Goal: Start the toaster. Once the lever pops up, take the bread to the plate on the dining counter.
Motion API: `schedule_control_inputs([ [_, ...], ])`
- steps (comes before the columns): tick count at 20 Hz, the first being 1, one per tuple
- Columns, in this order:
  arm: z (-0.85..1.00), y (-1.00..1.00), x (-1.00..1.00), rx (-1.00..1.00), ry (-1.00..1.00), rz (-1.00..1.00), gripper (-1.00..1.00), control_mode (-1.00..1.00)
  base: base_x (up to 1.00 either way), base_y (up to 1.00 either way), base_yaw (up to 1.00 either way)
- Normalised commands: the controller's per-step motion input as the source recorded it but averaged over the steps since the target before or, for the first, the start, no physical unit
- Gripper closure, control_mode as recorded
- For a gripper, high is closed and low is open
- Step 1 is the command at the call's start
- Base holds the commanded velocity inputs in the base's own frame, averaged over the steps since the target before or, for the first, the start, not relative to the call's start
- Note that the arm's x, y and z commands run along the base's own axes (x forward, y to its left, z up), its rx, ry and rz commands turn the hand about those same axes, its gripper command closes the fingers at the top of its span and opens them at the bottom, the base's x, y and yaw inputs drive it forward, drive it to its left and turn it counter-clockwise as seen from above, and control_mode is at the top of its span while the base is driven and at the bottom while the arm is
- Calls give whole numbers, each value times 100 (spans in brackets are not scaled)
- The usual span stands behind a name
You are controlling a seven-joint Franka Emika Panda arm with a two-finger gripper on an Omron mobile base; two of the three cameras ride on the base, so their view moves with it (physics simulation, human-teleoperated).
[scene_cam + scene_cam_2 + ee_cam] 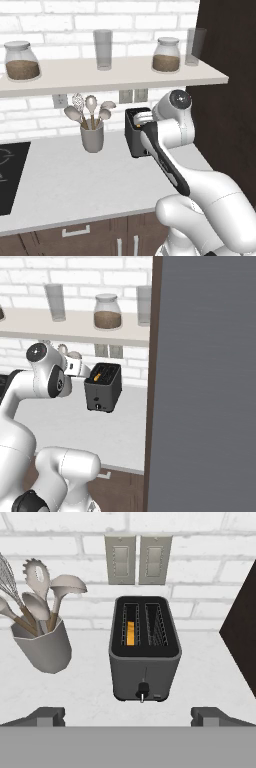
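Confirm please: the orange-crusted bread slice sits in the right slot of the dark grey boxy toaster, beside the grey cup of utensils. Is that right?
Not quite. In the hand view the orange-crusted bread slice sits in the left slot of the dark grey boxy toaster, not the right one, which shows only wires. The rest holds: the grey cup of utensils stands beside it.

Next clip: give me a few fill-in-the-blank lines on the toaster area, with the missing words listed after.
1. The bread sits in the toaster's ____ slot, as the hand view shows it.
2. The cup of utensils stands to the ____ of the toaster in the hand view.
3. On the wall behind the toaster are ____ switch plates.
4. The hand's fingers stand wide ____, short of the toaster.

Missing words: left; left; two; apart
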Motion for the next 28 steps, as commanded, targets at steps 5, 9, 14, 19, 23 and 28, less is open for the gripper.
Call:
schedule_control_inputs([
  [5, 0, 0, 0, 0, 0, 0, -100, -100, 0, 0, 0],
  [9, 0, 0, 0, 0, 0, 0, -100, -100, 0, 0, 0],
  [14, 0, 0, 0, 0, 0, 0, -100, -100, 0, 0, 0],
  [19, 0, 0, 0, 0, 0, 0, -100, -100, 0, 0, 0],
  [23, 0, 0, 0, 0, 0, 0, -100, -100, 0, 0, 0],
  [28, 0, 0, 0, 0, 0, 0, -100, -100, 0, 0, 0],
])
